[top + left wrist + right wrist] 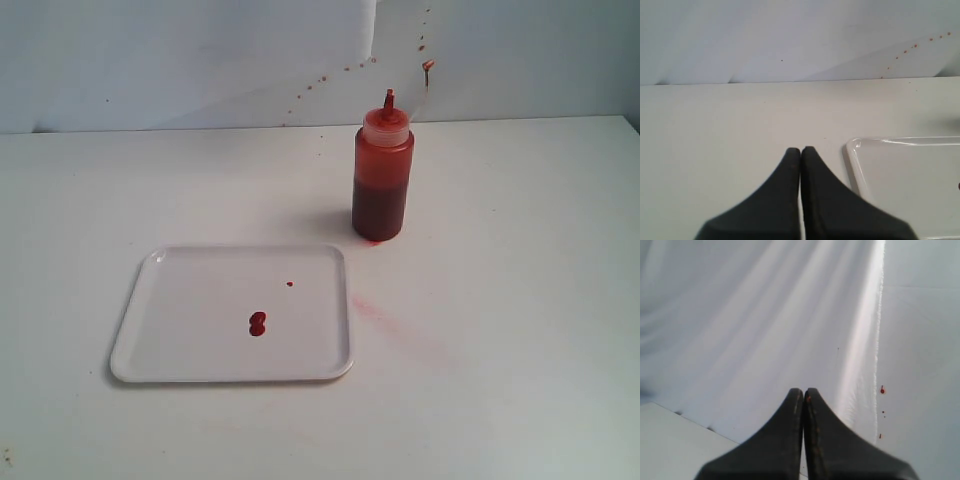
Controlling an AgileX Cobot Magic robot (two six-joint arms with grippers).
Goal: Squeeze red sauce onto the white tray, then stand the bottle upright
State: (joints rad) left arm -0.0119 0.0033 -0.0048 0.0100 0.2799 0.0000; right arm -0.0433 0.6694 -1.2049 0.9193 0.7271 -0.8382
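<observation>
The bottle (381, 175) stands upright on the table just beyond the white tray's far right corner, its red-stained nozzle pointing up. On the white tray (190, 350) lies a double blob of red sauce (258, 324) near the middle, with one small drop (290, 284) further back. Neither arm shows in the exterior view. My left gripper (800, 150) is shut and empty, hovering over bare table beside the white tray's corner (855, 147). My right gripper (803, 391) is shut and empty, facing the white backdrop cloth.
A faint pink smear (368, 308) marks the table right of the tray. Dried sauce specks (330, 76) dot the white backdrop behind the bottle, and a few specks (882, 390) show in the right wrist view. The table's back edge meets the backdrop.
</observation>
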